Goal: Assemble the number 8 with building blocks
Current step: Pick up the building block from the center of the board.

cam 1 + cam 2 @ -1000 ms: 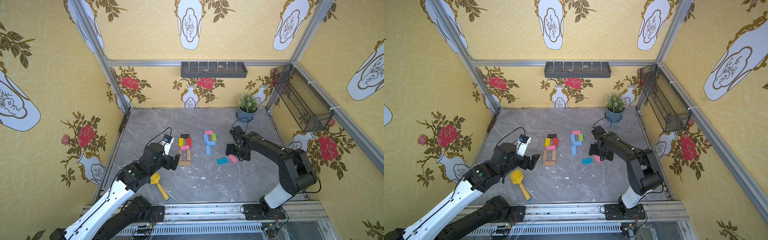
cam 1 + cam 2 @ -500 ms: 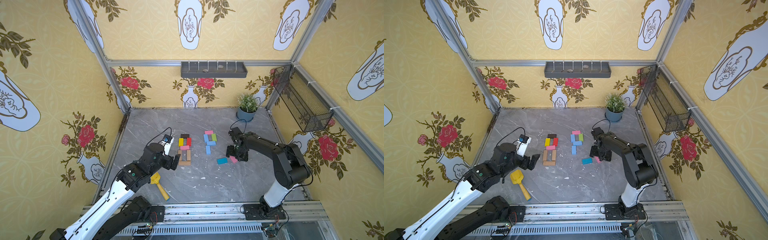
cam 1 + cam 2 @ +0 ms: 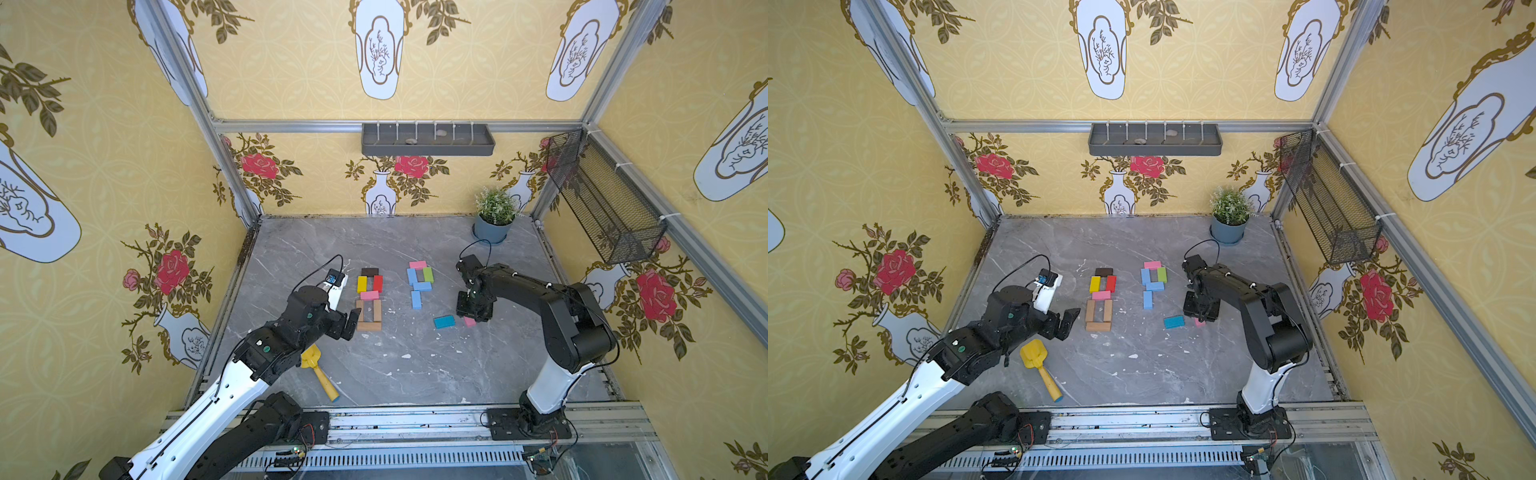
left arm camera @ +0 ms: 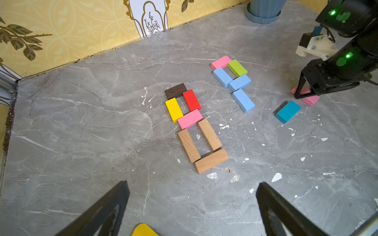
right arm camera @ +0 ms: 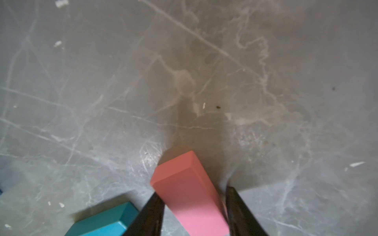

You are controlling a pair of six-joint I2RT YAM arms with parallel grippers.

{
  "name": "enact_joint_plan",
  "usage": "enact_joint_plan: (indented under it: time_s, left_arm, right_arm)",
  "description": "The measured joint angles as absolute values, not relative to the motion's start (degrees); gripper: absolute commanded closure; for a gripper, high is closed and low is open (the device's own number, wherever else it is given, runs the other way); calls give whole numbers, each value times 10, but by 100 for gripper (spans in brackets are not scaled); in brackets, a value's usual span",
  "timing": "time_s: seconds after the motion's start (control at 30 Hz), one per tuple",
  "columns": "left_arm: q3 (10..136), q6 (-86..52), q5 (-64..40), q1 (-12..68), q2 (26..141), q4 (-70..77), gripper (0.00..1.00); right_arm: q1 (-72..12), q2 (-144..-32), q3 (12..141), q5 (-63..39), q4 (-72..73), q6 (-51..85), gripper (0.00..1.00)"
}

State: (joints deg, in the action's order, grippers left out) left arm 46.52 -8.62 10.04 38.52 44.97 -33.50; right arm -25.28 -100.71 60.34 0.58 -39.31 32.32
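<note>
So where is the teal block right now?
In both top views the teal block lies flat on the robot's right side, beside the pink block that the right gripper straddles, nearer the robot than the light blue blocks.

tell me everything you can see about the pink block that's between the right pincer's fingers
The pink block is a small rectangular brick with smooth, matte painted faces and crisp edges, plain pink with no marks. It lies flat on the grey marbled tabletop. The right pincer straddles it, a finger along each long side; whether they press it is unclear. A teal block lies beside it, not touching.
</note>
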Motion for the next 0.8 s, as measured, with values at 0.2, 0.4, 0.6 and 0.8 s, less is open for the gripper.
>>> enact_joint_plan:
  time_s: [0.2, 0.4, 0.6, 0.8]
  left_arm:
    - [465, -86, 100, 385, 450, -335, 0]
    - [465, -86, 100, 385, 450, -335, 0]
    - [465, -86, 101, 385, 450, -335, 0]
    - [465, -86, 101, 385, 450, -335, 0]
  right_arm:
    - [-251, -1014, 609, 4, -396, 323, 78]
    - [-251, -1017, 618, 3, -399, 323, 85]
    - [-260, -1016, 651, 8, -404, 309, 86]
    - [-293, -1020, 698, 13, -405, 283, 85]
